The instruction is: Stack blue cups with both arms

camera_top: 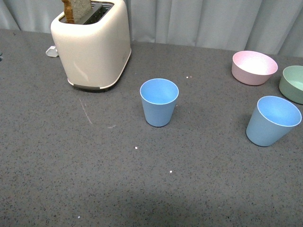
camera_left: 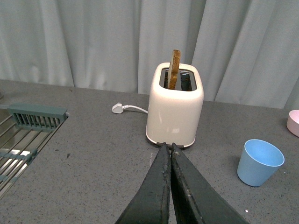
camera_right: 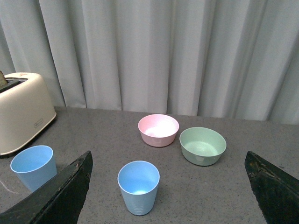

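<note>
Two light blue cups stand upright and apart on the grey counter. One cup (camera_top: 159, 101) is near the middle, in front of the toaster; it also shows in the left wrist view (camera_left: 259, 162) and the right wrist view (camera_right: 33, 166). The other cup (camera_top: 273, 120) is at the right; in the right wrist view (camera_right: 138, 186) it stands between my open fingers. My right gripper (camera_right: 168, 186) is open and empty. My left gripper (camera_left: 168, 148) is shut and empty, pointing at the toaster base. Neither arm shows in the front view.
A cream toaster (camera_top: 92, 43) with toast in a slot stands at the back left. A pink bowl (camera_top: 253, 67) and a pale green bowl (camera_top: 295, 83) sit at the back right. A sink rack (camera_left: 23, 135) lies left of the toaster. Grey curtains hang behind.
</note>
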